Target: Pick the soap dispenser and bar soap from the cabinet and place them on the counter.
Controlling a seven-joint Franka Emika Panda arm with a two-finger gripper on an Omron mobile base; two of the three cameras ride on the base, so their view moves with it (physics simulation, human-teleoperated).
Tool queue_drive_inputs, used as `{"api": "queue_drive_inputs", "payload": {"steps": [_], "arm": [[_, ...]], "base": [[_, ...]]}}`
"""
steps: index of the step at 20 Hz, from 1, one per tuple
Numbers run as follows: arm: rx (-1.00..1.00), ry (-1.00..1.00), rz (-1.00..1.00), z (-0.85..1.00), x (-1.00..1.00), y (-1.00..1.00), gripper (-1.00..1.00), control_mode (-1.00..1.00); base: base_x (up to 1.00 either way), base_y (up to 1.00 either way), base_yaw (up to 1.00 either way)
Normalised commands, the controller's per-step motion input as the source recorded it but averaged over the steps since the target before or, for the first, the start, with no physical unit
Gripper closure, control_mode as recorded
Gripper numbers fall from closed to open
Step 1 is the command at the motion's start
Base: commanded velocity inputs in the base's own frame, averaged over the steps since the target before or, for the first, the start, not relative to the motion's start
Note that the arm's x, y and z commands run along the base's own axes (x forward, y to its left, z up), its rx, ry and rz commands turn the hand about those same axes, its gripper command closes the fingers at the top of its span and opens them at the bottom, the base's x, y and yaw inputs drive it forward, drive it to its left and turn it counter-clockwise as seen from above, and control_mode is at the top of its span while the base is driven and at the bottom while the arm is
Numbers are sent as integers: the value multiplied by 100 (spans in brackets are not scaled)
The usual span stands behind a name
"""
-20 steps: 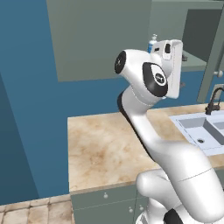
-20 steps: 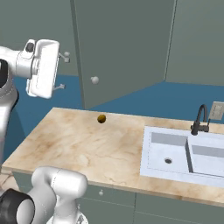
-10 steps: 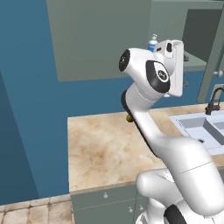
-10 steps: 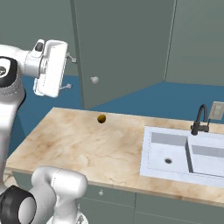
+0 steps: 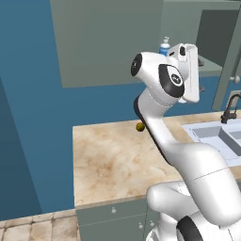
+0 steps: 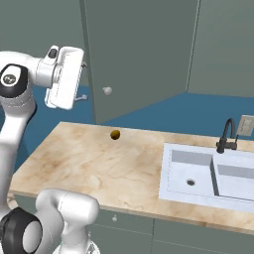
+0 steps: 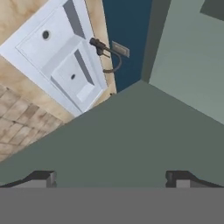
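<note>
The soap dispenser, a blue bottle with a white pump, stands on the inner shelf of the open cabinet, partly hidden behind my raised arm. My gripper is held high at shelf level, just right of and below the bottle and not touching it. From the other side the gripper sits left of the open cabinet door. In the hand view the gripper is open with nothing between its fingertips, facing a grey-green cabinet panel. The bar soap is hidden. The counter lies below.
A small dark-yellow ball lies on the counter near the back wall. The pale sink with its dark faucet is set in the counter's right part. The swung-out door's knob hangs close to my hand.
My hand has shifted a little to the right toward the open cabinet and its arm links have turned. The gripper has stayed open.
</note>
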Motion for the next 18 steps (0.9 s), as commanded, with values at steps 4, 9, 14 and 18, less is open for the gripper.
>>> {"api": "queue_drive_inputs", "payload": {"steps": [4,9,14,18], "arm": [[-3,6,0,-2,12,-13,-100,-100],[-3,6,0,-2,11,-13,-100,-100],[-3,5,0,-1,9,-14,-100,-100],[-2,6,0,-3,13,-11,-100,-100]], "base": [[0,0,0],[0,0,0],[0,0,0],[0,0,0]]}}
